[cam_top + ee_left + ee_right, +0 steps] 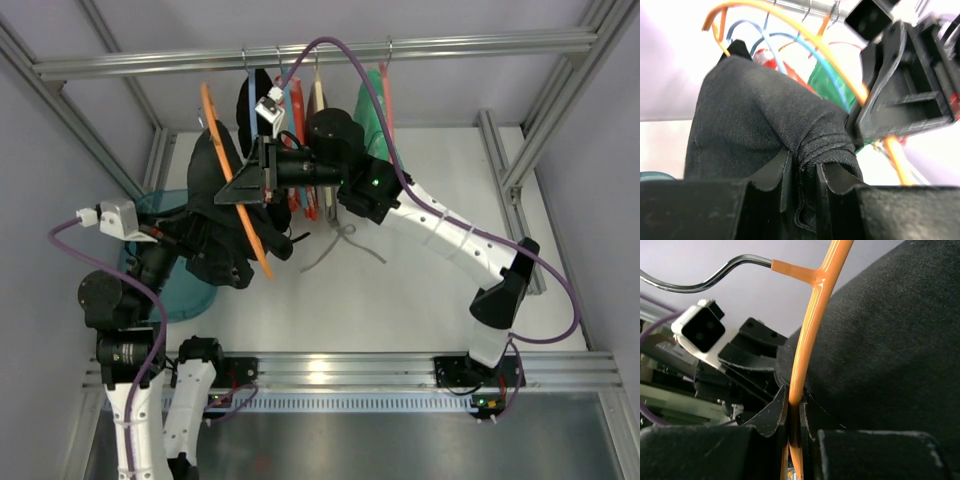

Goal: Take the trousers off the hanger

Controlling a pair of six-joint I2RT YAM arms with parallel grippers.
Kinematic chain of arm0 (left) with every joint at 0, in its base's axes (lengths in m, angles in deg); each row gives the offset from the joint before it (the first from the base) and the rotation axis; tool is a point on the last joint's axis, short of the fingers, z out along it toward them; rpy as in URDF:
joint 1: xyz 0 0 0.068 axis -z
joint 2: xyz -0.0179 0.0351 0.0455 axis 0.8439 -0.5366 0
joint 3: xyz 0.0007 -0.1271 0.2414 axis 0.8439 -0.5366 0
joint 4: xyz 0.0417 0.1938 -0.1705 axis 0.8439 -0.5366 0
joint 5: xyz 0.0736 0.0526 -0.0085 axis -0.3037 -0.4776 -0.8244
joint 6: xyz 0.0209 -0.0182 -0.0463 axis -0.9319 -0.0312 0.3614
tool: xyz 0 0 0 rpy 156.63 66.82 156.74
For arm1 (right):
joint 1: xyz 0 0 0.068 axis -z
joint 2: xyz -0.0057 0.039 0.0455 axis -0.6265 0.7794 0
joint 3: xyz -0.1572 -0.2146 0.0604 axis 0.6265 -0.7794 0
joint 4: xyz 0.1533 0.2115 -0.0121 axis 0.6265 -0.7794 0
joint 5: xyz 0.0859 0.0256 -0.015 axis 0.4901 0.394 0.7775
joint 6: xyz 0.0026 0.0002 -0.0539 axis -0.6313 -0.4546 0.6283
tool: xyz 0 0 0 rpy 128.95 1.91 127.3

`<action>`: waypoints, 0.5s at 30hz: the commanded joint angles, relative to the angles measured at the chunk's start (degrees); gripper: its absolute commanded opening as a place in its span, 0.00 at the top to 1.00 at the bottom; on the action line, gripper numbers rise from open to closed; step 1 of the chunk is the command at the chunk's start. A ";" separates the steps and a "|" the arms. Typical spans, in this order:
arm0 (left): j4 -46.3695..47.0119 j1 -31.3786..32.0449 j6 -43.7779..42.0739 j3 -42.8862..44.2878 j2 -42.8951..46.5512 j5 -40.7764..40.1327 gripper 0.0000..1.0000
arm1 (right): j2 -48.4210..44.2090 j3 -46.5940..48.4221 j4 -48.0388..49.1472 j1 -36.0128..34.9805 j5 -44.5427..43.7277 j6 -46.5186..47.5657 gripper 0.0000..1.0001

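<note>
Black trousers (213, 190) hang bunched over the tilted orange hanger (256, 240), above the table's left side and left of the other clothes. The left gripper (802, 175) is closed tight on a fold of the trousers. The right gripper (794, 415) clamps the hanger's arm below its metal hook. Behind them, a green garment (372, 100) hangs from the rail (450, 45).
</note>
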 commanded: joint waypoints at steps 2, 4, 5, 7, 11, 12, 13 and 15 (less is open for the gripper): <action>6.03 -0.16 5.50 9.62 -1.58 -5.83 1.00 | -4.28 -2.34 6.63 1.66 1.69 4.07 1.00; 5.77 -0.16 5.85 13.84 -3.16 -8.10 1.00 | -4.63 -3.74 6.63 1.93 2.48 4.42 1.00; 5.59 -0.16 5.94 15.07 -3.69 -8.81 1.00 | -4.80 -4.19 6.63 2.01 2.66 4.60 1.00; 5.77 -0.25 6.03 19.45 -5.36 -10.66 1.00 | -5.07 -5.50 6.45 2.19 2.66 5.30 1.00; 6.56 -0.16 5.42 26.76 -7.74 -13.74 1.00 | -5.59 -7.79 6.10 2.80 3.28 6.09 1.00; 6.30 -0.16 5.15 28.08 -8.18 -14.61 1.00 | -5.68 -8.14 5.93 2.89 3.28 6.18 1.00; 6.29 -0.16 4.11 29.57 -8.88 -15.41 1.00 | -5.68 -8.93 5.75 3.15 3.28 6.35 1.00; 5.95 -0.16 3.04 33.44 -9.58 -17.43 1.00 | -5.86 -9.64 5.49 3.25 3.36 6.62 1.00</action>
